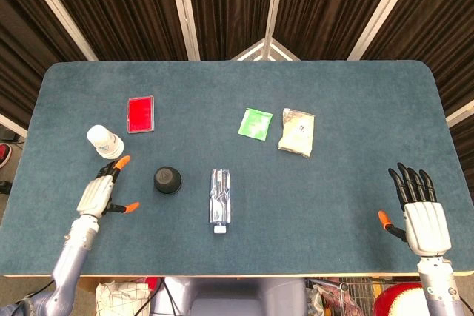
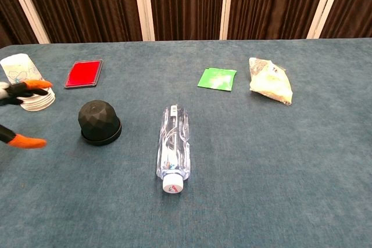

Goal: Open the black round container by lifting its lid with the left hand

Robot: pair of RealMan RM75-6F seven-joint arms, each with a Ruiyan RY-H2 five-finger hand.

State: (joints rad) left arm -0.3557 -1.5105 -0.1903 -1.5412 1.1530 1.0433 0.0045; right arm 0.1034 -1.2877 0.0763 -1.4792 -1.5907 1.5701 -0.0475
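Note:
The black round container (image 1: 167, 180) (image 2: 99, 122) stands on the blue table left of centre, its faceted domed lid on. My left hand (image 1: 101, 189) is open to the left of it, a short gap away, with nothing in it. In the chest view only part of the left hand, with its orange fingertips (image 2: 26, 142), shows at the left edge. My right hand (image 1: 422, 212) is open and flat near the table's front right corner, far from the container.
A clear water bottle (image 1: 220, 199) (image 2: 172, 147) lies just right of the container. A stack of paper cups (image 1: 104, 142) sits beyond my left hand. A red card (image 1: 141, 114), a green packet (image 1: 255, 123) and a pale snack bag (image 1: 297, 132) lie further back.

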